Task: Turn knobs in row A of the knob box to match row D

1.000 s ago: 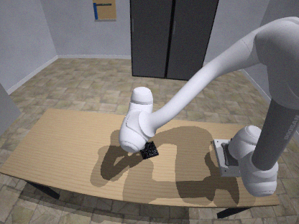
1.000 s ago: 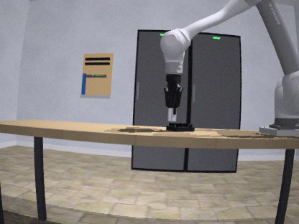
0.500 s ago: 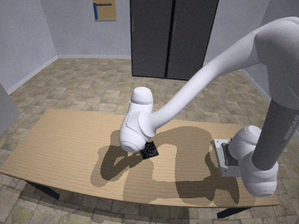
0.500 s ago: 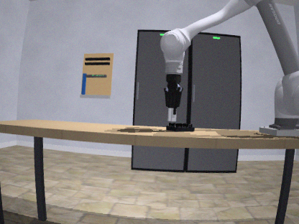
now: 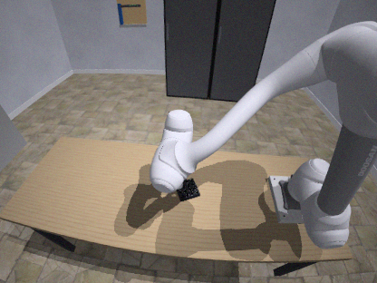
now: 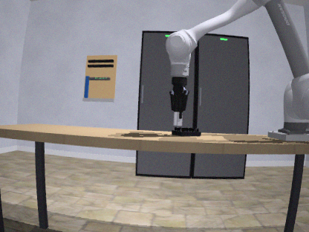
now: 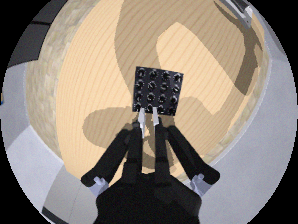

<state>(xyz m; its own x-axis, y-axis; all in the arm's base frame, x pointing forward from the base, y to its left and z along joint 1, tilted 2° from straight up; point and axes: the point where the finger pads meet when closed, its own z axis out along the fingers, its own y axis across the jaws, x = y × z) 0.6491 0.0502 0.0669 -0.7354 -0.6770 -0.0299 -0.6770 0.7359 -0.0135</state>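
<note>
The knob box (image 5: pixel 188 190) is a small black square box with rows of dark knobs, standing on the wooden table; it also shows in the side view (image 6: pixel 186 131) and in the wrist view (image 7: pixel 158 90). The knob lines and printed names are too small to read. My gripper (image 6: pixel 178 126) points straight down over the box's left part in the side view, its tips at about the height of the knob tops. In the wrist view the fingertips stand nearly together at the box's near edge, with a knob of the nearest row between them. In the overhead view the arm's wrist hides the fingers.
The arm's base plate (image 5: pixel 283 200) is bolted at the table's right end. The white arm (image 5: pixel 254 109) arches over the table's right half. A dark double-door cabinet (image 6: pixel 193 104) stands behind the table.
</note>
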